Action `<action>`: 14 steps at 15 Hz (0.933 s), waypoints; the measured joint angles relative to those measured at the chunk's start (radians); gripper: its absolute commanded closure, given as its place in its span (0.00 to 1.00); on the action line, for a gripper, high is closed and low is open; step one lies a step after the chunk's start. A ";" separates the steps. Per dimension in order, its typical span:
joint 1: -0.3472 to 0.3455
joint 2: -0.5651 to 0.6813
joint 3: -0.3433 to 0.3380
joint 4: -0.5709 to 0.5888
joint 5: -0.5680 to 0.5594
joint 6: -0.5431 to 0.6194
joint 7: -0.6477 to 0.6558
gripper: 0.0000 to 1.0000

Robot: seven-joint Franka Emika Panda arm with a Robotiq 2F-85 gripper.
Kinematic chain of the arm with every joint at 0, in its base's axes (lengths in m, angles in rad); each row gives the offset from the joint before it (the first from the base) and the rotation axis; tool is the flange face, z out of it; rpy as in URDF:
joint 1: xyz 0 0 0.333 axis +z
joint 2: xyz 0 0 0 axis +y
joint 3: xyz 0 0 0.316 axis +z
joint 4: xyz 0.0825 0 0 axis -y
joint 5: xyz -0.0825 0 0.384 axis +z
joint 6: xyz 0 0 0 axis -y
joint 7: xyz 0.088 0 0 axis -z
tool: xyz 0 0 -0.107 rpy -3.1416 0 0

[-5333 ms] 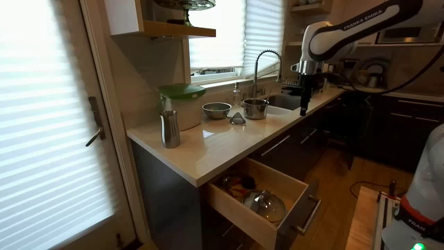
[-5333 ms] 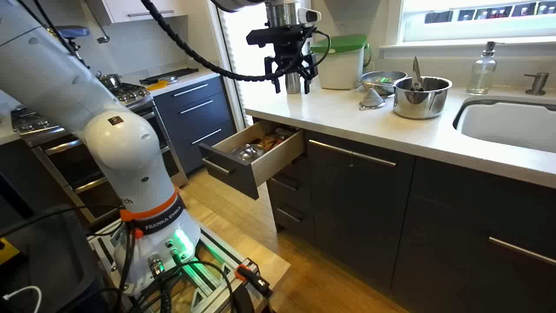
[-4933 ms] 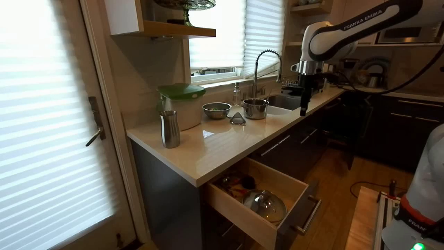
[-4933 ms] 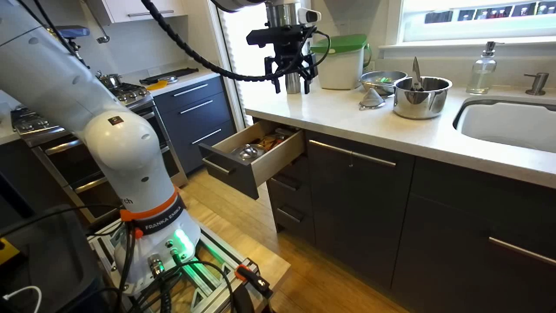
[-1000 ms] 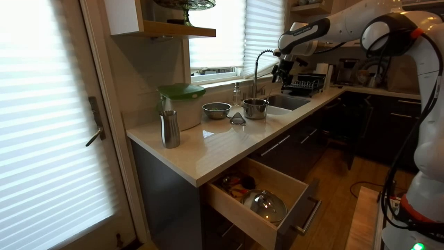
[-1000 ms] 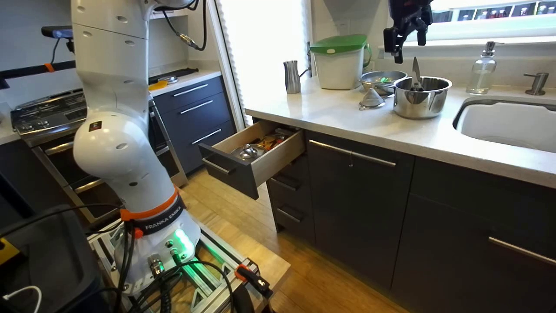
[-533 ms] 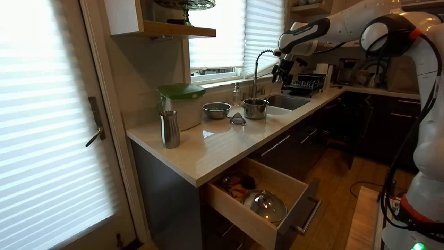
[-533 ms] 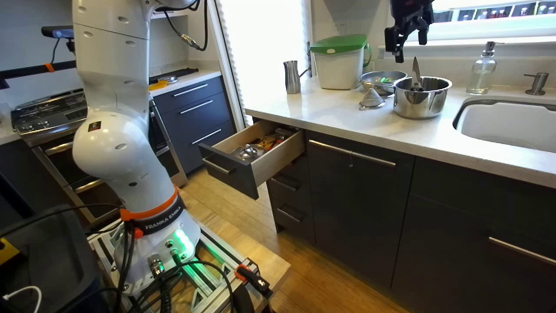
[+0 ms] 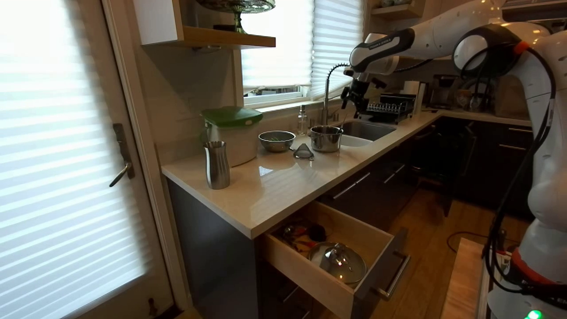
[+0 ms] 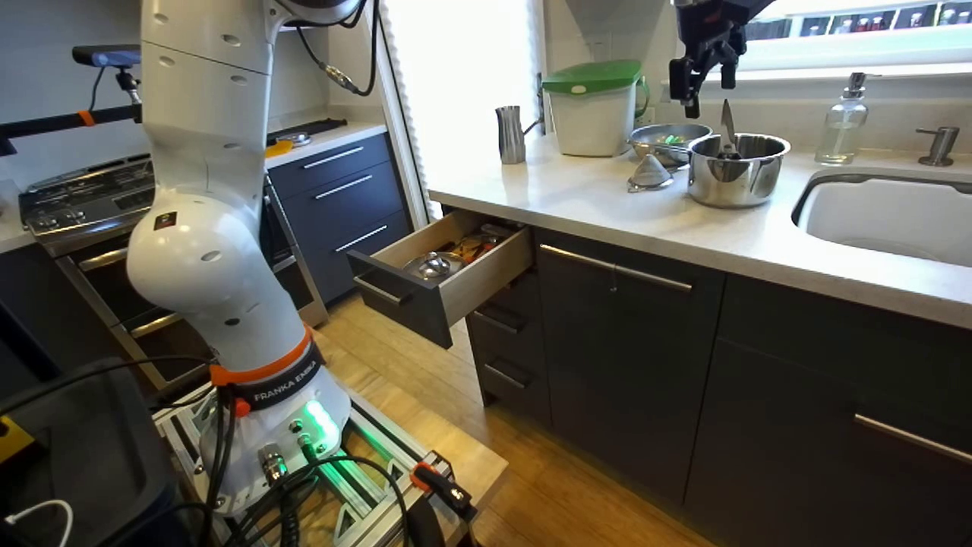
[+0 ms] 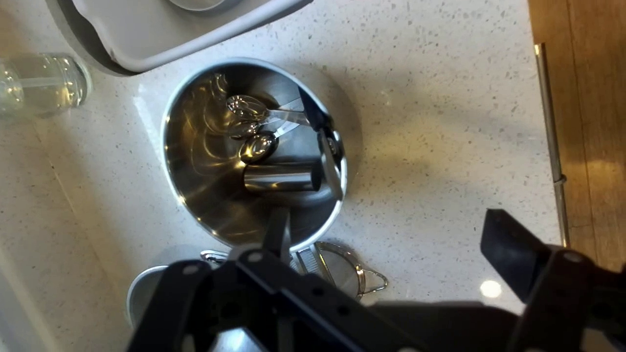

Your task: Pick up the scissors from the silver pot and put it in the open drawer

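Observation:
The scissors [image 10: 727,121] stand tilted in the silver pot [image 10: 736,184], their grey end rising above its rim. In the wrist view the scissors [image 11: 330,164] lean on the rim of the pot [image 11: 168,151], with a dark part and a grey blade showing. The pot also shows in an exterior view [image 9: 326,141]. My gripper [image 10: 710,96] is open and empty, above and beside the scissors, not touching them. In the wrist view the gripper's [image 11: 388,220] fingertips are wide apart over pot and counter. The open drawer [image 9: 305,272] is below the counter corner; its dark front [image 10: 402,296] shows too.
The pot also holds several spoons [image 11: 259,146] and a steel cylinder [image 11: 281,177]. Beside it are a strainer [image 10: 650,173], a steel bowl [image 10: 668,140], a soap bottle [image 10: 844,125] and the sink [image 10: 896,220]. A steel canister [image 9: 217,166] and green-lidded bin [image 9: 232,137] stand farther along. The drawer holds a lid [image 9: 339,263].
Some five seconds ago my open gripper was out by the front edge of the counter; it has swung toward the pot. In the last half second it has moved slightly lower, still open.

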 measured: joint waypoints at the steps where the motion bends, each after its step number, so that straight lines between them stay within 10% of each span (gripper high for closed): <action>1: -0.002 0.017 0.002 0.018 0.003 0.000 -0.006 0.03; 14: -0.041 0.164 0.034 0.192 0.014 -0.012 -0.074 1.00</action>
